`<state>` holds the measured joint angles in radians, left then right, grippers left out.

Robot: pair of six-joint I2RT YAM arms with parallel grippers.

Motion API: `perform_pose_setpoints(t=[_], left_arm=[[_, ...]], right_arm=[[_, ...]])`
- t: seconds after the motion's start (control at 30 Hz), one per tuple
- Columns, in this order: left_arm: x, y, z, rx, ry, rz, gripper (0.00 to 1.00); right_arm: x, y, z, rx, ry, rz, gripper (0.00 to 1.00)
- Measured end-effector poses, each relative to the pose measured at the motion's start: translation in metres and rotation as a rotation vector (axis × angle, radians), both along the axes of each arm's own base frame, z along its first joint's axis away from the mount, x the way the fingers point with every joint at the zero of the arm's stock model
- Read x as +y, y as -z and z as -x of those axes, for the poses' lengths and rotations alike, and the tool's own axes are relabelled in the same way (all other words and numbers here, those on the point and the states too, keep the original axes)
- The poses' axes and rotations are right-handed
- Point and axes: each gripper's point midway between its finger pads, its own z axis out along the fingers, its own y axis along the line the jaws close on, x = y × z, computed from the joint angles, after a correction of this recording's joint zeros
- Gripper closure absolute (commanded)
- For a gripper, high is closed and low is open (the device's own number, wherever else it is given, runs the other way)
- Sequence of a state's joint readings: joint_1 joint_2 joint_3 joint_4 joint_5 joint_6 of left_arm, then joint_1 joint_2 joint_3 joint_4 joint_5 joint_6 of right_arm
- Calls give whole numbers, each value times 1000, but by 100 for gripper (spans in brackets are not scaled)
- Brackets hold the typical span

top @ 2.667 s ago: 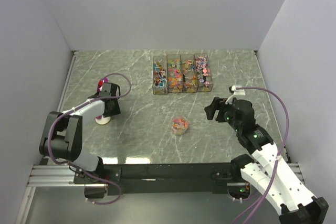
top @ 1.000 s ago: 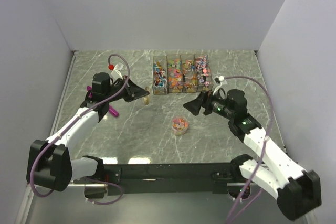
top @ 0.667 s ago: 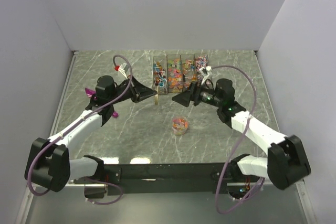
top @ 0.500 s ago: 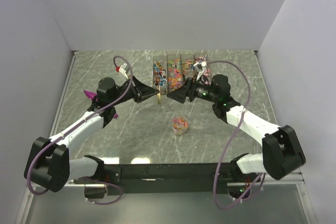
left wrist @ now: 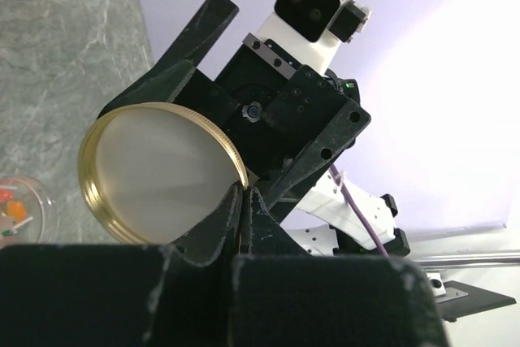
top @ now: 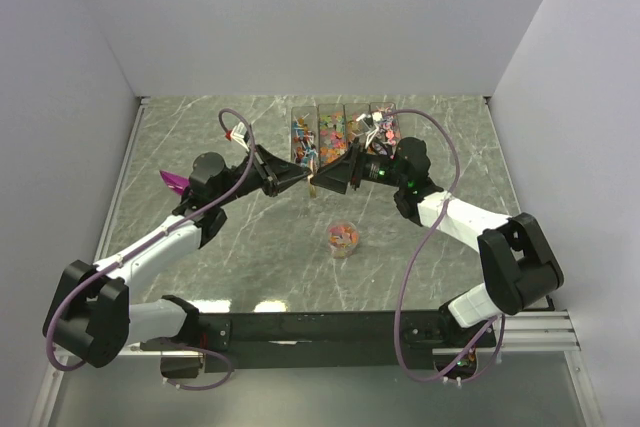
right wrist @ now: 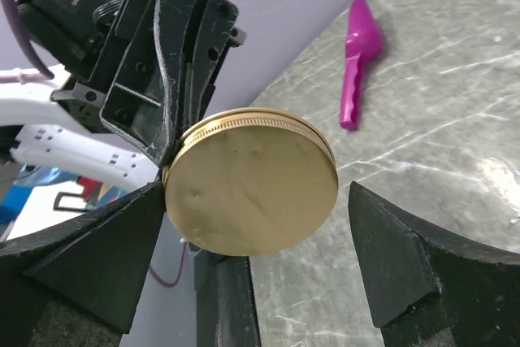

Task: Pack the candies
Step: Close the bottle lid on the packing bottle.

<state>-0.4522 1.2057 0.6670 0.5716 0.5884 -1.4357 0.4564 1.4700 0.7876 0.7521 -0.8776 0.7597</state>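
Candies (top: 345,137) in mixed colours are filling four clear boxes (top: 305,110) standing side by side toward the back of the table (top: 250,267). A few more are lying in one small round clear tub (top: 343,252) nearer the arms. One magenta scoop (right wrist: 357,58) is lying at the left. The left gripper (top: 300,179) is pinching one gold lid (right wrist: 252,193) by its rim, above the table. The right gripper (top: 320,184) is standing spread wide, a finger on either side of the lid.
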Motion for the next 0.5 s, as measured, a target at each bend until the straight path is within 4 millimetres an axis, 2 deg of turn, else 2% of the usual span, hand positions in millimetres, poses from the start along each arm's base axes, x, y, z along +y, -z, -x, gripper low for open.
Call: perform_pose_setpoints(t=[0.2,0.5], left_arm=[[-4,-5,4,-7,11,18,99],[-6,-8,6,-9,20,29,99]], right_arm=[[3,-6,10,-19,-62,-23,0],[5,-2,11,-18,-87,-20,0]])
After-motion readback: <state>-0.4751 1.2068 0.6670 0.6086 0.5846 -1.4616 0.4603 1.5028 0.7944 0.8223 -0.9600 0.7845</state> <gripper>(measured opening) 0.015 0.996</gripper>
